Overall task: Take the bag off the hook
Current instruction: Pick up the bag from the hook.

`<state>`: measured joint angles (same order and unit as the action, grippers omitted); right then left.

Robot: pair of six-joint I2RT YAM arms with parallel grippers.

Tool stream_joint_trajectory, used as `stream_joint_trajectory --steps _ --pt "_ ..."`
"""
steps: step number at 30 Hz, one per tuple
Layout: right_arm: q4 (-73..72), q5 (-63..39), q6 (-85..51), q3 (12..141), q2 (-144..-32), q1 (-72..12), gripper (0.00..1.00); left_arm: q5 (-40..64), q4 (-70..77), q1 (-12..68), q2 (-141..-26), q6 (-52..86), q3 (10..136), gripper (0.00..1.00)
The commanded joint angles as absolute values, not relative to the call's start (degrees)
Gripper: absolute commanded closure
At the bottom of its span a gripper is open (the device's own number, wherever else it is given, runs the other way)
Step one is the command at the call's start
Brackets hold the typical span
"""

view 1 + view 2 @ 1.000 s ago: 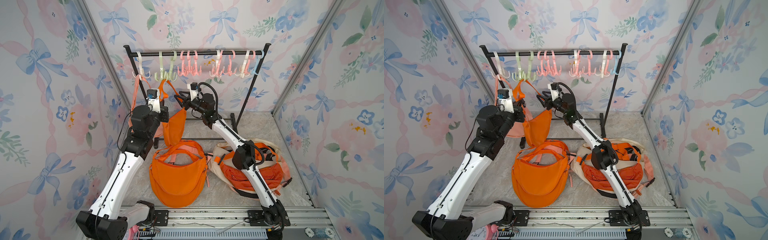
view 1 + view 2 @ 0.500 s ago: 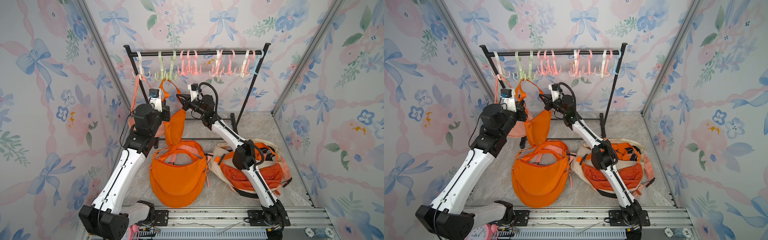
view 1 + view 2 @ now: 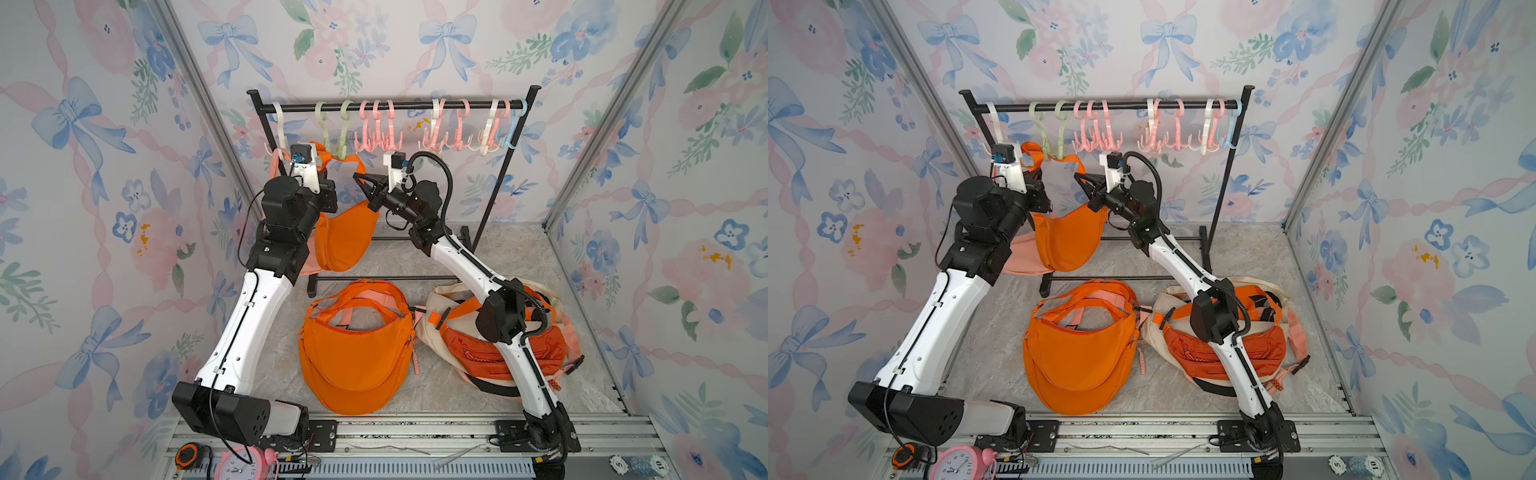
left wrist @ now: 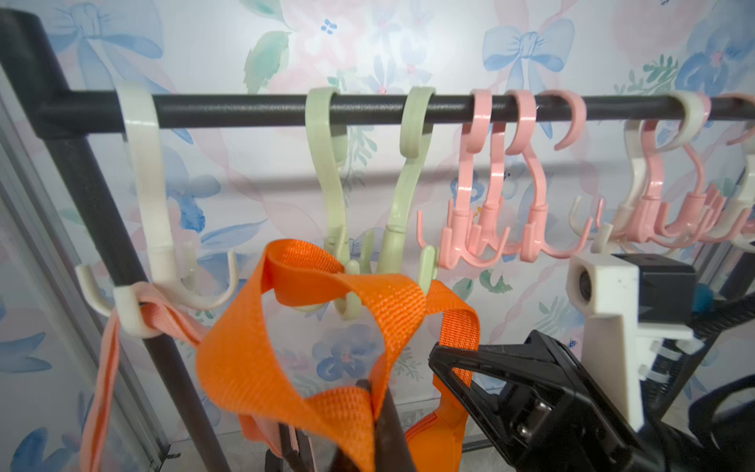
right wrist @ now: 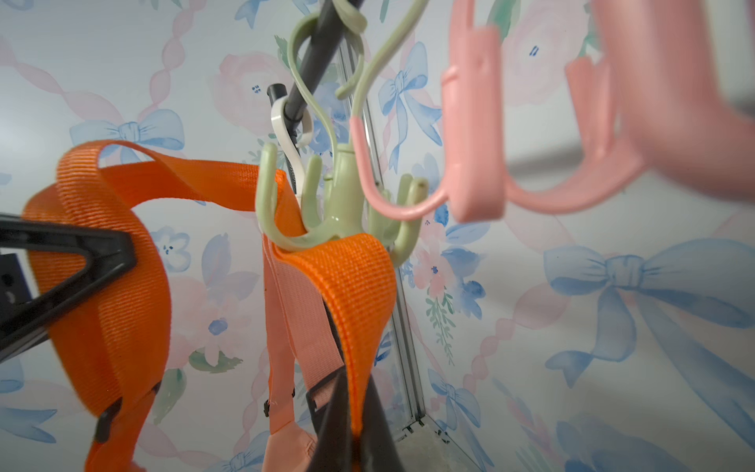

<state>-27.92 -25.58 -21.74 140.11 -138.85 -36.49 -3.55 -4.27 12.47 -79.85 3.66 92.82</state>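
Both grippers are locked on! The left gripper (image 4: 369,392) is clenched tight on the strap (image 4: 245,359), webbing bunched between its closed jaws. The right gripper (image 5: 347,400) pinches the same strap on the other side of the green hook (image 4: 392,229), just beneath the prongs. The strap loops over those prongs. The orange bag (image 3: 345,241) hangs from that hook under the rack's rail (image 3: 395,107), toward its left end, its body dangling between the two arms.
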Motion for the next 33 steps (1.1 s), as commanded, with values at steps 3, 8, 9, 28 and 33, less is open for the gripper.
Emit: stream_joint_trajectory --steps 3,8,9,28,33 --pt "-31.96 -26.87 -22.70 138.77 -134.97 -37.17 1.00 -2.17 -5.28 11.33 -82.87 4.00 100.68 1.00" --pt "-32.16 -27.19 -23.18 138.55 -133.66 -37.14 1.00 -2.46 -7.11 10.03 -86.46 3.38 108.84 1.00" --pt "-32.30 -27.12 -23.26 138.43 -133.44 -37.18 1.00 -2.55 -7.29 9.60 -86.95 3.43 110.06 1.00" --pt "-37.04 -27.86 -21.19 123.63 -121.00 -38.82 1.00 -2.45 -6.91 8.17 -80.73 3.74 110.72 1.00" --pt "-36.64 -27.62 -19.72 119.79 -117.40 -39.62 1.00 -1.85 -4.37 8.10 -76.82 4.65 105.29 1.00"
